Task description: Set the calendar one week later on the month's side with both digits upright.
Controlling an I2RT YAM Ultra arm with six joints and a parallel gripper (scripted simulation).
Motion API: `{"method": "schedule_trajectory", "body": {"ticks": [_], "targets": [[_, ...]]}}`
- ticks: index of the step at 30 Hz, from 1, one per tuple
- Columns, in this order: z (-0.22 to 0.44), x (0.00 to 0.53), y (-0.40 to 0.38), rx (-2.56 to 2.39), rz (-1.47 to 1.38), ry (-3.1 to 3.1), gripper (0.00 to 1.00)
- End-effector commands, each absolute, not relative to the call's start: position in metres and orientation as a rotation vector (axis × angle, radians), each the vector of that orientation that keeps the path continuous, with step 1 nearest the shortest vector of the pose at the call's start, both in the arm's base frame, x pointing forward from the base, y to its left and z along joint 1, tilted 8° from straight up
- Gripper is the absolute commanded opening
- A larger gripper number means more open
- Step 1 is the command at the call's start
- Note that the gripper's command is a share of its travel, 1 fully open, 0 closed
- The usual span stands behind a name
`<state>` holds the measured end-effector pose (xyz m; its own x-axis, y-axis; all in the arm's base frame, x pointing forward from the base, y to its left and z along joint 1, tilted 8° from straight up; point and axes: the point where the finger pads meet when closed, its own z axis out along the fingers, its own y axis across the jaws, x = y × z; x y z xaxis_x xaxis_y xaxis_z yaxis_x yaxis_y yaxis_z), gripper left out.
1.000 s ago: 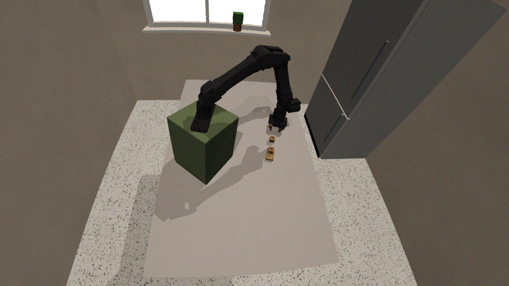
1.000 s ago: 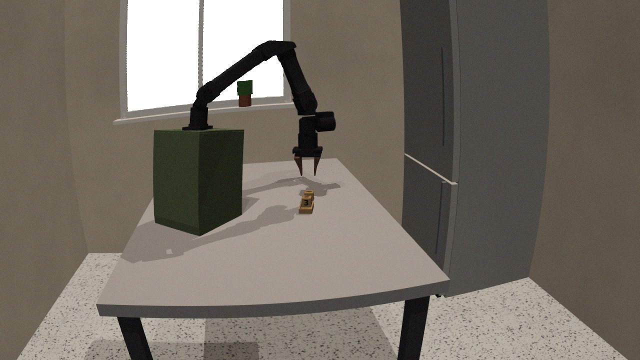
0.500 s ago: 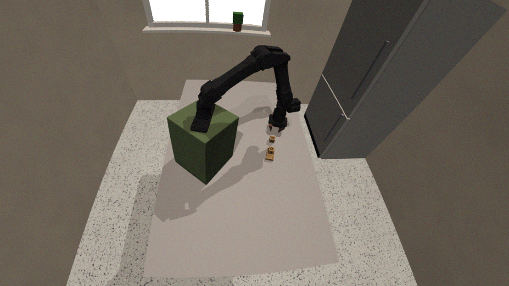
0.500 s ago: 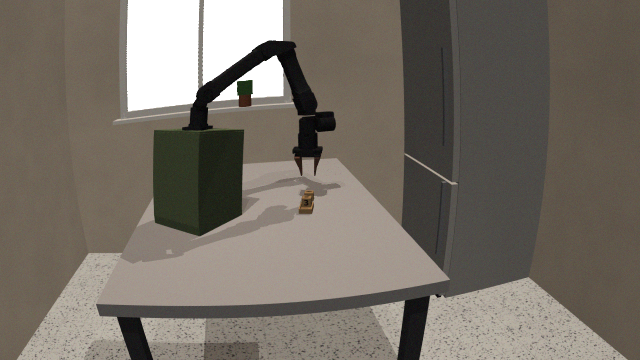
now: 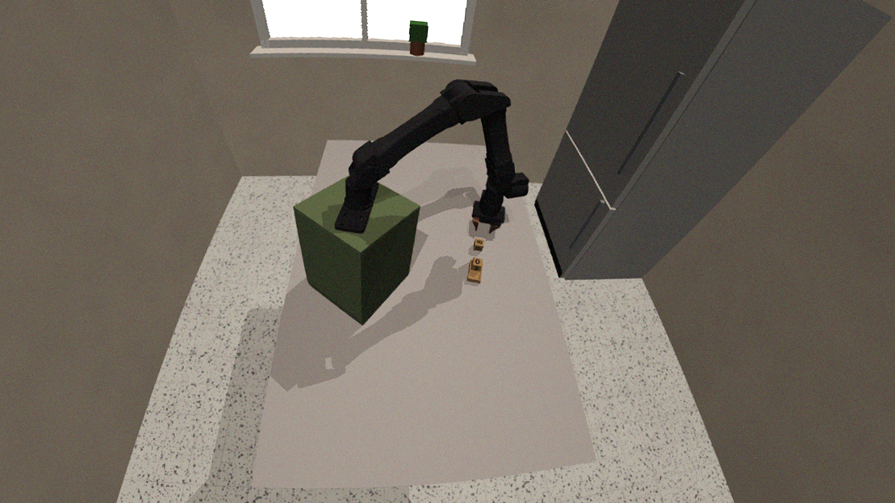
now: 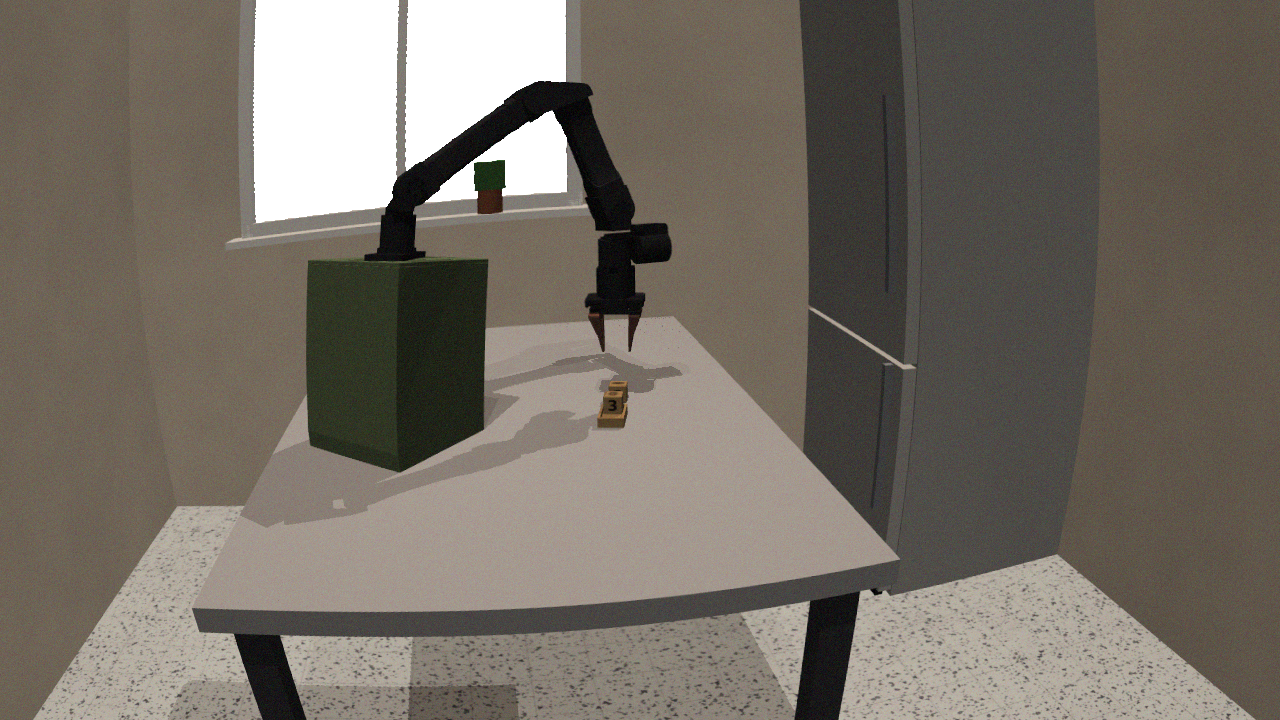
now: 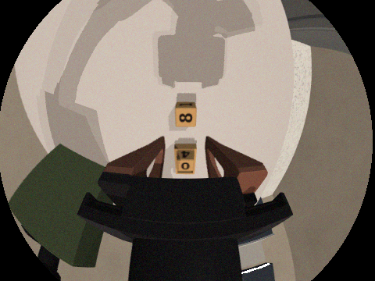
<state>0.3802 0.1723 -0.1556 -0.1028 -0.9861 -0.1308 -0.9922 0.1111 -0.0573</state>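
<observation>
My gripper [image 5: 483, 230] [image 6: 616, 350] [image 7: 184, 140] is part-way open and empty, pointing down, above and behind the cubes. A loose wooden cube [image 5: 478, 244] [image 6: 619, 388] [image 7: 186, 117] stands on the table behind the tray, with a sideways 8 on top and a 1 on its back. The small wooden tray [image 5: 473, 278] [image 6: 611, 421] lies flat. The second cube [image 5: 476, 263] [image 6: 612, 405] [image 7: 185, 164] is in it, with 0 on top, 3 towards the exterior camera and a 4 on its back. No month name is legible. The cubes' other faces are hidden.
The green block [image 5: 362, 278] [image 6: 393, 358] [image 7: 58, 199] that bears the arm stands left of the cubes on the table [image 5: 437, 409] [image 6: 537, 537]. A grey fridge [image 5: 671, 145] [image 6: 993, 268] stands beyond the table's right edge.
</observation>
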Motion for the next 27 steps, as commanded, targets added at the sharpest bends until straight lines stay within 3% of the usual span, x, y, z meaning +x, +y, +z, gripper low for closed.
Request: {"method": "schedule_trajectory", "body": {"ticks": [1, 27], "targets": [[-0.152, 0.384, 0.174, -2.000, 0.060, 2.226, 0.47], [-0.174, 0.386, 0.176, -2.001, 0.060, 2.226, 0.47]]}}
